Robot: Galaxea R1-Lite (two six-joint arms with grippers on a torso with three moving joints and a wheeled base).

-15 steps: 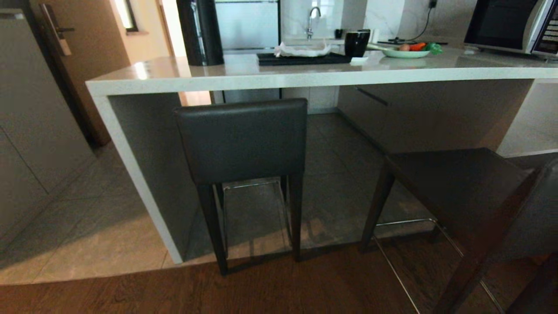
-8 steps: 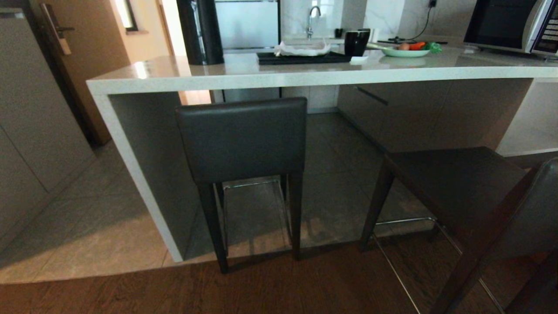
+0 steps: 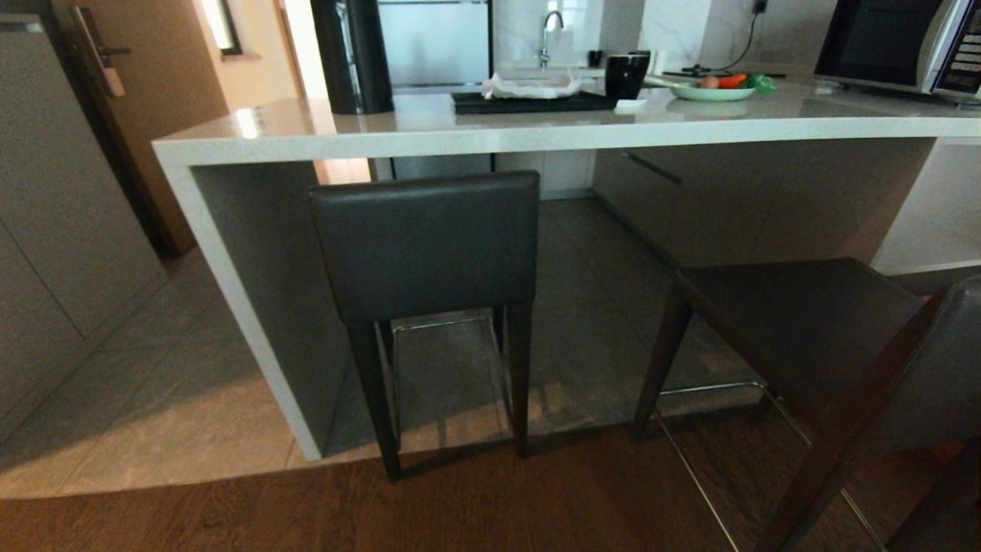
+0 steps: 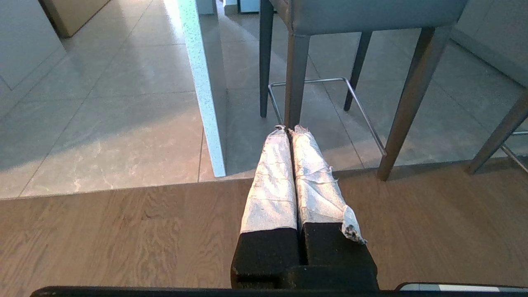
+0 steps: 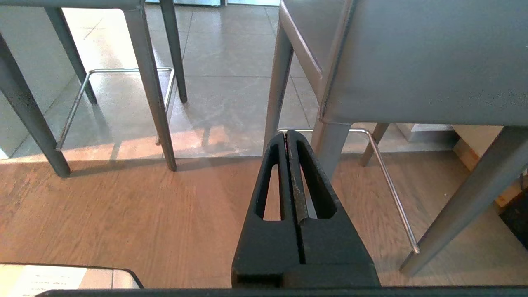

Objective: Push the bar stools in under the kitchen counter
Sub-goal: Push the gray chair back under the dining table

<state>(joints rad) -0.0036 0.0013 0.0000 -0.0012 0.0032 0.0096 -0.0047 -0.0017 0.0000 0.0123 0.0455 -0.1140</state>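
Observation:
One bar stool [image 3: 424, 244] stands tucked against the kitchen counter [image 3: 490, 130] near its left end, its dark-grey backrest facing me. The second bar stool [image 3: 797, 318] is pulled out at the right, turned at an angle, with its seat in the open and its backrest [image 3: 950, 360] at the frame's right edge. Neither arm shows in the head view. My left gripper [image 4: 287, 128] is shut and empty, low over the wood floor, pointing at the left stool's legs [image 4: 295, 78]. My right gripper [image 5: 286, 134] is shut and empty, just short of the pulled-out stool [image 5: 416, 62].
On the counter stand a black jug [image 3: 351, 54], a dark tray [image 3: 533, 100], a black mug [image 3: 627, 74], a plate of vegetables [image 3: 714, 90] and a microwave [image 3: 900, 42]. The counter's side panel [image 3: 237, 307] reaches the floor. Grey cabinets [image 3: 54, 230] line the left.
The whole head view is essentially unchanged, so the angled stool sits at the same place in the picture. Nothing in the scene has moved.

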